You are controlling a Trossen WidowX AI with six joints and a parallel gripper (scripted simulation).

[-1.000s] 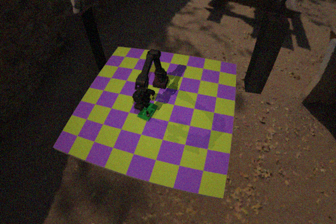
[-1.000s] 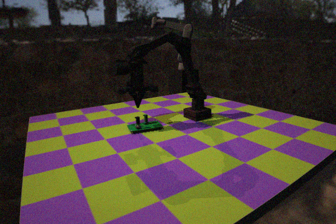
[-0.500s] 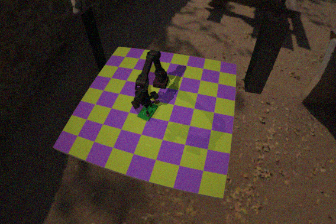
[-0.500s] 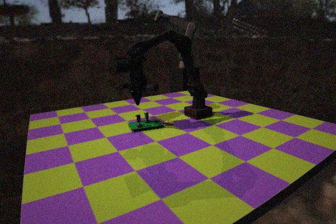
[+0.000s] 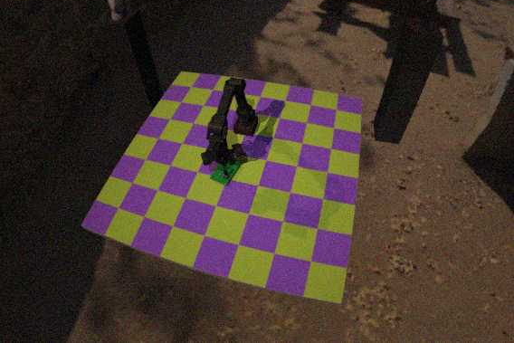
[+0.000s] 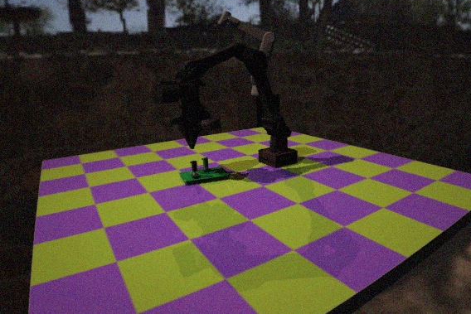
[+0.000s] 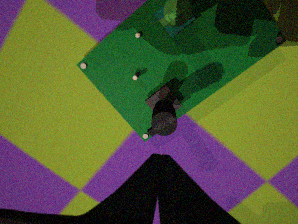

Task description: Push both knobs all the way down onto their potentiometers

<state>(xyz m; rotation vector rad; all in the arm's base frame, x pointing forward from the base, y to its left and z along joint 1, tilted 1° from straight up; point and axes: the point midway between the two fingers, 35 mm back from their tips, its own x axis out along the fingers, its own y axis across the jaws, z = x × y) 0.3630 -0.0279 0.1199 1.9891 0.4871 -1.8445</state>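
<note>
The green circuit board (image 5: 221, 178) (image 6: 213, 175) (image 7: 112, 62) stands low on the table. A dark knob (image 6: 193, 164) (image 7: 164, 123) stands upright near one board corner, over a brownish potentiometer (image 7: 156, 97); in the exterior view a narrower part shows below the knob. A greenish knob (image 6: 205, 163) (image 7: 170, 17) stands farther along the board, partly in shadow in the wrist view, over a bluish potentiometer. My gripper (image 6: 191, 147) (image 7: 159, 162) is shut and empty. Its tips point down above the dark knob in the exterior view, apart from it. How far each knob is down cannot be told exactly.
Small pale pins (image 7: 138, 35) (image 7: 135, 77) show on the board beside the knobs. The arm's base (image 5: 244, 127) (image 6: 278, 157) stands on the checkered table (image 5: 253, 224) (image 6: 257, 205) behind the board. The arm's shadow falls across the board and table.
</note>
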